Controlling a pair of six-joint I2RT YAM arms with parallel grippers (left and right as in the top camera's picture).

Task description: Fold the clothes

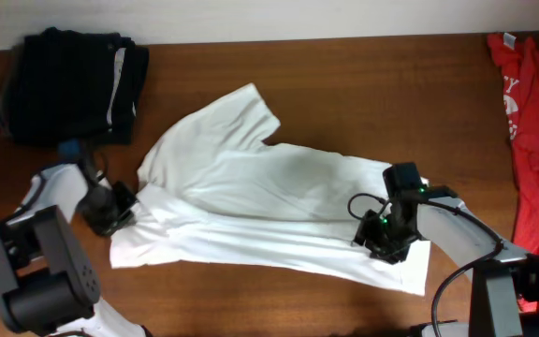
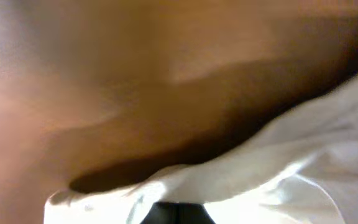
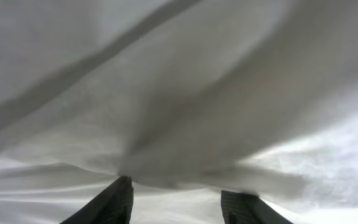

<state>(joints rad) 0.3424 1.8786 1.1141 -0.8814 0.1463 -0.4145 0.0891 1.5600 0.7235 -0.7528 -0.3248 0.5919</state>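
Tee centre; black pile top-L, red shirt R.

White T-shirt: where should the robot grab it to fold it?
Probably the sleeve of the white T-shirt that sticks out toward the far side. It lies flat with bare table around its hem, so coming down from above at that hem should pinch one loose flap without bunching the body.

left wrist view: bench and T-shirt blurred | left claw cut by bottom edge | overhead: red garment cropped at right edge
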